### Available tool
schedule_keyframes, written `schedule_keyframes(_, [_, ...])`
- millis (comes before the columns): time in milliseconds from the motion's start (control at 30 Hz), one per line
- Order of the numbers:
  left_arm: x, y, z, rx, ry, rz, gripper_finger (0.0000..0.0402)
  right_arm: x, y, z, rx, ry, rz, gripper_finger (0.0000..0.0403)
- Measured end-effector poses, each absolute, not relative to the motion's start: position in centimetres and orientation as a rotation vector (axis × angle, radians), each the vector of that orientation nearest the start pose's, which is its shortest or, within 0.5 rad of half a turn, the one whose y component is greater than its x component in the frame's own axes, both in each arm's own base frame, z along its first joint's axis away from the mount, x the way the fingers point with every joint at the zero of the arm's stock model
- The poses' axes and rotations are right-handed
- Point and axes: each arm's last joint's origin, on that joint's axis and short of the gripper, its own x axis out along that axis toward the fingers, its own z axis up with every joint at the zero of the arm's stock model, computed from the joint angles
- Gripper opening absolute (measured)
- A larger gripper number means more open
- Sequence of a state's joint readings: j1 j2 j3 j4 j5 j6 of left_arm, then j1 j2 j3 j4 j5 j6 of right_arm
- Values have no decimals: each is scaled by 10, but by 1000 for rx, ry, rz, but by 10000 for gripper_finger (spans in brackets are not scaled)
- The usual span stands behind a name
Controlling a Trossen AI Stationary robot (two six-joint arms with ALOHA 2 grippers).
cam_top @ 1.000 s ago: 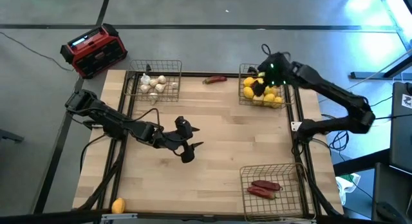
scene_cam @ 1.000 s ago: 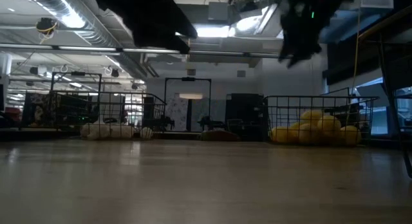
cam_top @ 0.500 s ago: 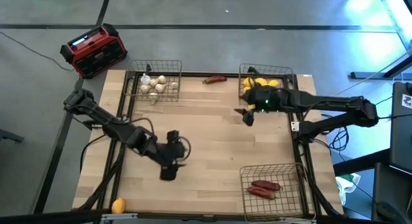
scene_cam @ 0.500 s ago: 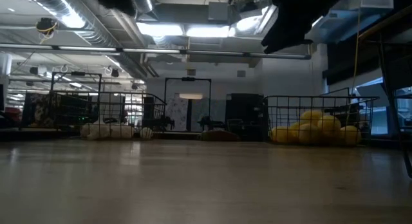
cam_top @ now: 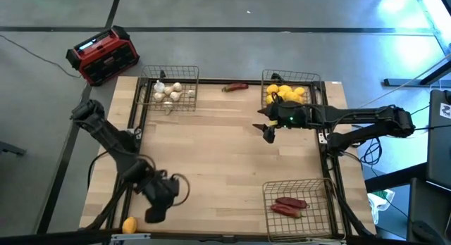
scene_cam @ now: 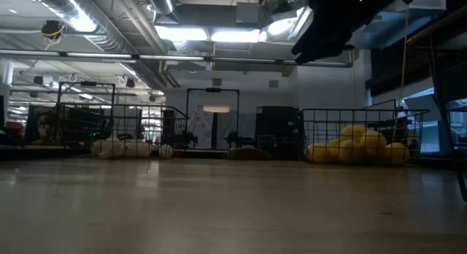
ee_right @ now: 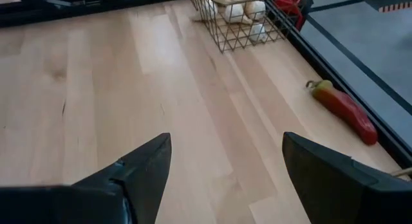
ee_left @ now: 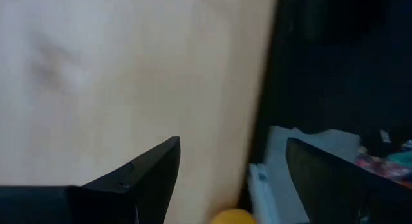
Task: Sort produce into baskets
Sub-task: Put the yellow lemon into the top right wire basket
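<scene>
A lone yellow-orange fruit [cam_top: 130, 224] lies at the table's near left corner and shows between my left fingers [ee_left: 232, 217]. My left gripper [cam_top: 152, 214] [ee_left: 232, 147] hangs open just above and beside it, pointing steeply down. My right gripper [cam_top: 265, 131] [ee_right: 225, 140] stands open over the table's middle right, beside the basket of yellow fruits [cam_top: 289, 97] [scene_cam: 357, 148], with nothing between its fingers. A loose red pepper [cam_top: 235, 87] [ee_right: 344, 108] lies at the far edge. The far left basket [cam_top: 169, 90] [ee_right: 238, 18] holds whitish bulbs. The near right basket [cam_top: 296, 199] holds red peppers.
A red and black box [cam_top: 103, 55] stands on the floor beyond the table's far left corner. The table's near edge and left edge run close to my left gripper. Bare wood [cam_top: 218, 153] lies between the three baskets.
My left gripper has swung from the table's middle toward the near left corner and the lone fruit, tipping from nearly level to steeply down. My right gripper has left the yellow fruit basket and moved toward the table's middle. Both stay open.
</scene>
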State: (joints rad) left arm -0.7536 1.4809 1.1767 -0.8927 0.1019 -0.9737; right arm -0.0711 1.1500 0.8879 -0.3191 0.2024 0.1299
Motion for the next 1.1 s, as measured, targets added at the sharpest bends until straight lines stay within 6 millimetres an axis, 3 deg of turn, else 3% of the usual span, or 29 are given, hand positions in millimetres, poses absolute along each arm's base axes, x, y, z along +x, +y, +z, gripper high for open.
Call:
schedule_keyframes(300, [179, -241, 235, -413, 1541, -150, 261, 245, -23, 288, 83, 540, -300, 294])
schedule_keyframes(600, [156, -270, 216, -365, 1756, -330, 143, 245, -23, 288, 63, 548, -284, 294])
schedule_keyframes(800, [142, -283, 204, -284, 1800, -369, 71, 245, -23, 287, 63, 552, -284, 294])
schedule_keyframes(1100, [137, -289, 194, -234, 1812, -370, 4, 244, -23, 287, 63, 558, -284, 294])
